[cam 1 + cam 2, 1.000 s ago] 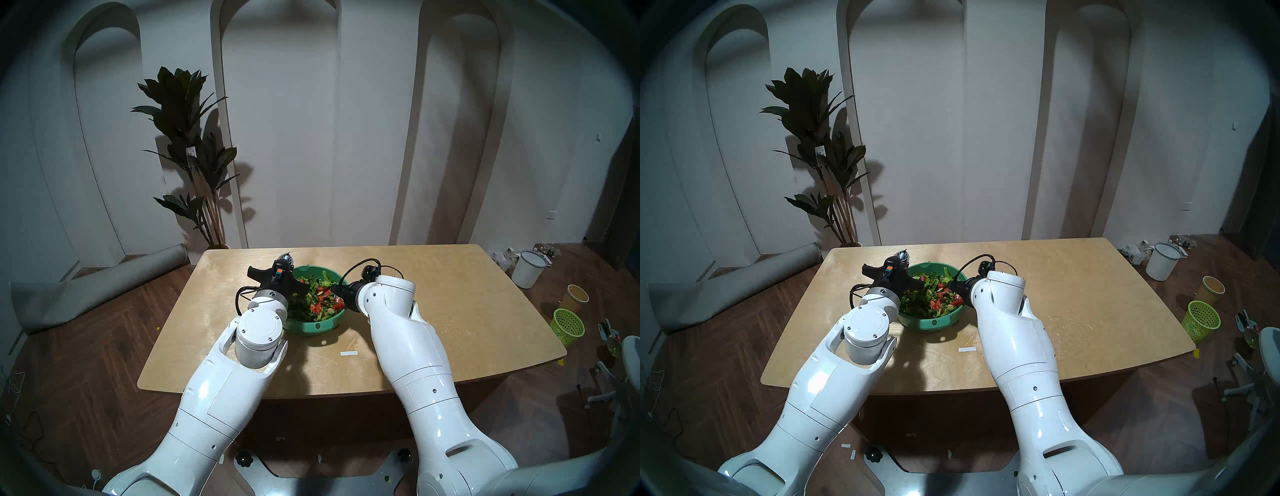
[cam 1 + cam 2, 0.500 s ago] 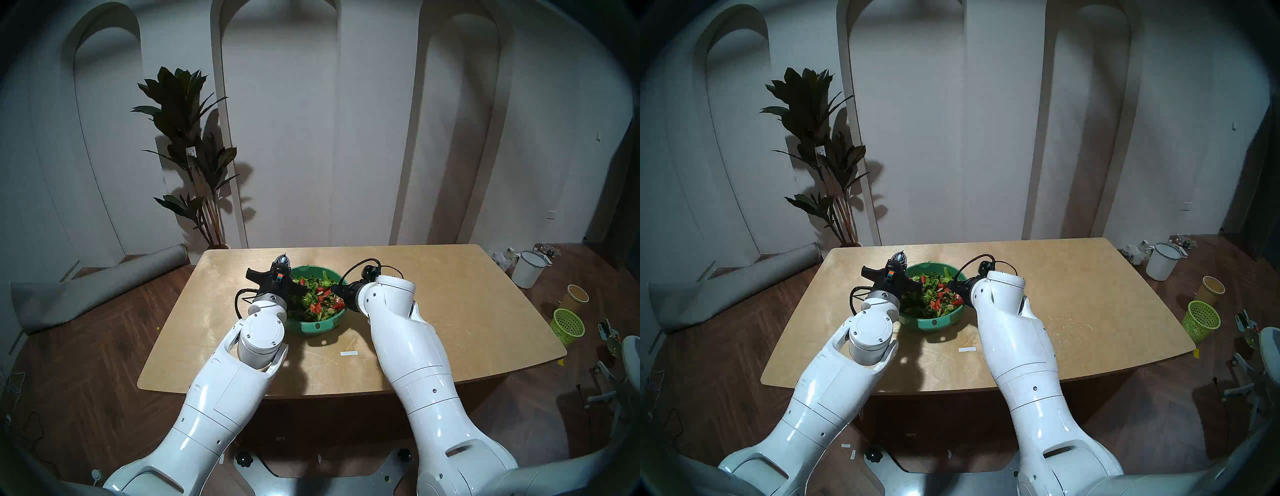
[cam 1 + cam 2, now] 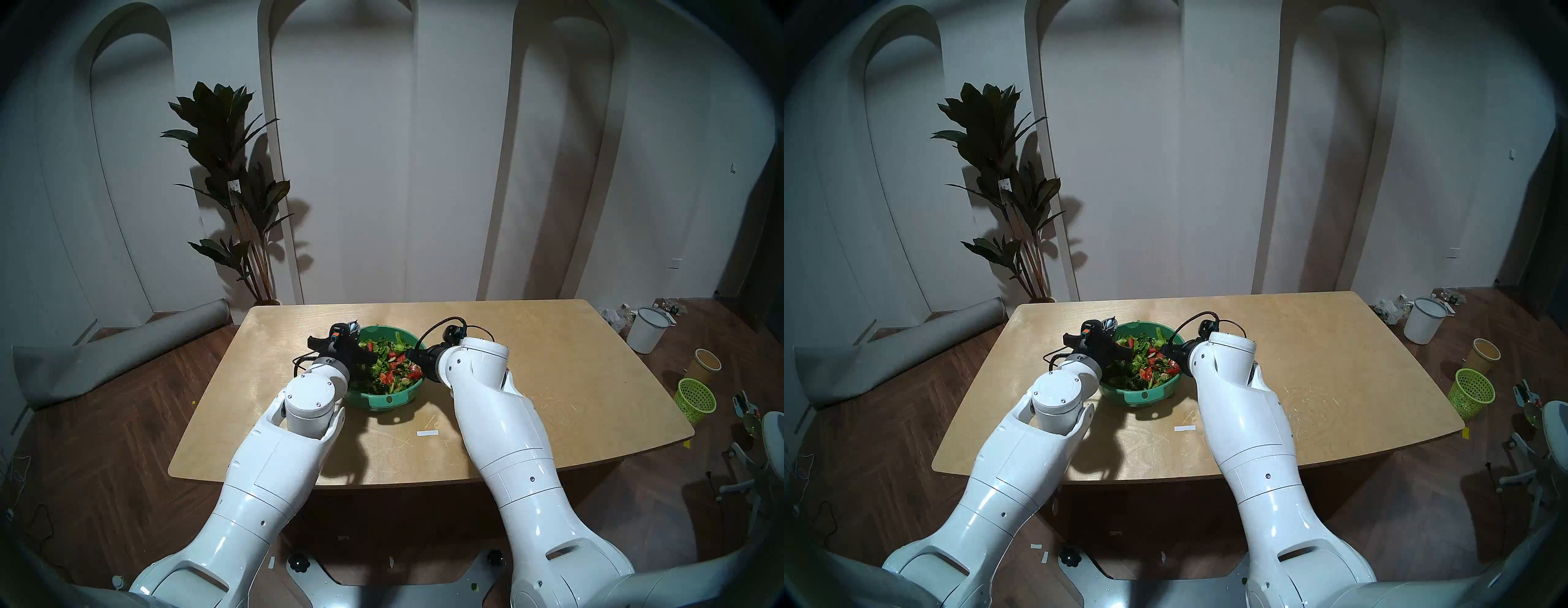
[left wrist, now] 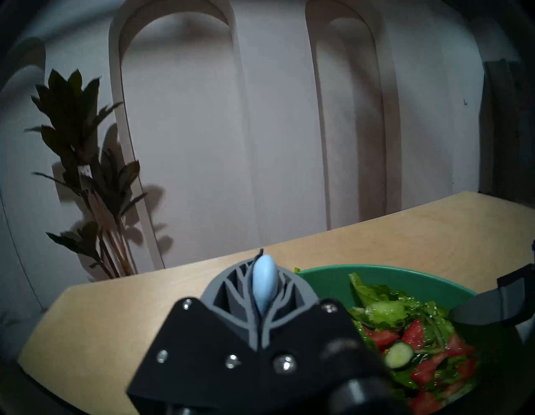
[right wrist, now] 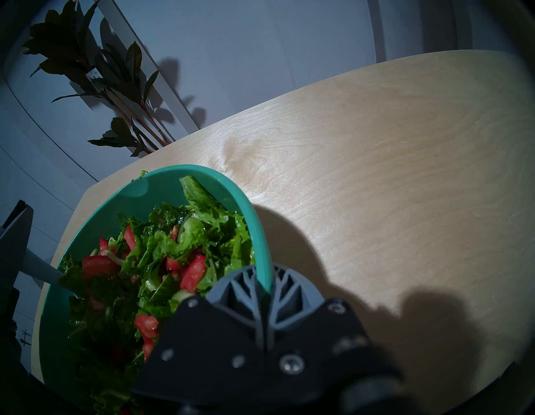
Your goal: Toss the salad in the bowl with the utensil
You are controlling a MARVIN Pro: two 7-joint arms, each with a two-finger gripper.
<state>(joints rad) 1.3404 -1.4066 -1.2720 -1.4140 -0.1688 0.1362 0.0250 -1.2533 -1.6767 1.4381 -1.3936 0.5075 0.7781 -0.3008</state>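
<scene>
The green bowl stands mid-table with its teal tab handle facing me, and the salad of leaves, tomato and cucumber fills it. At the bowl's left rim my left gripper is shut on the utensil. In the left wrist view the utensil's pale blue handle end sticks up between the grey fingers. A pale stem runs down into the leaves; the tines are hidden. My right gripper is shut on the bowl's right rim, also seen as the right gripper in the head view.
The wooden table carries a white tape strip in front of the bowl. On the floor to the right stand a lime mesh basket, a tan cup and a white bucket. A plant and a rolled mat are at back left.
My left wrist has rolled and its elbow joint has swung left, tilting the utensil in the salad. A tomato piece has come up at the salad's back left. The right arm has not moved.
</scene>
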